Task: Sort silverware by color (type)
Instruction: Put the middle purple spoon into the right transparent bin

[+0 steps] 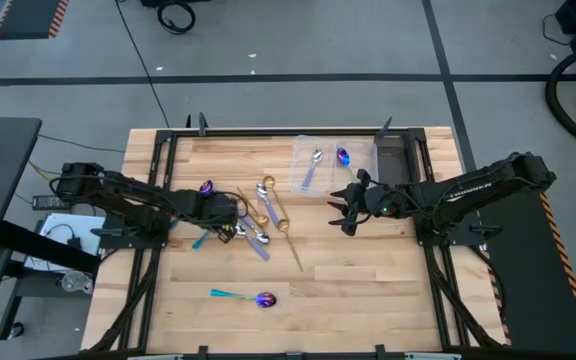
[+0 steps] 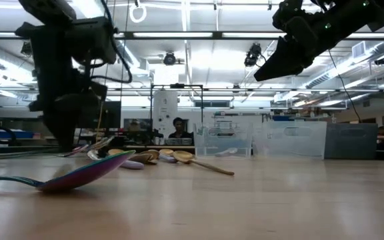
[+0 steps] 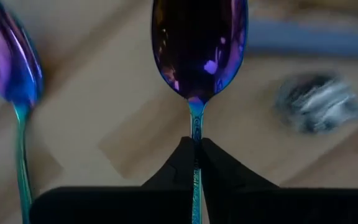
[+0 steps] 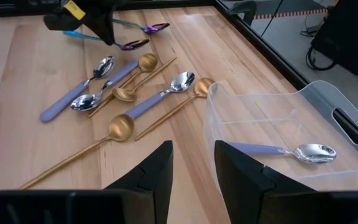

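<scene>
Iridescent purple spoon (image 3: 199, 53), teal handle, pinched at the neck by the left gripper (image 3: 196, 163), jaws closed tight on it. It sits left of centre over the counter (image 1: 368, 280), at the left edge of the pile of gold and silver spoons (image 4: 129, 93). A second purple spoon (image 1: 265, 299) lies alone at the near edge.

Step in hand, as I judge it: pickup just made, lift just begun.

Clear tray (image 1: 320, 148) at far centre-right already holds a silver spoon (image 4: 312, 153) and a purple one (image 1: 343, 156). Right gripper (image 4: 193, 167) hovers beside it, fingers apart, empty.

Next calls for finishing the lift clear of the pile, then carrying to the purple compartment.
</scene>
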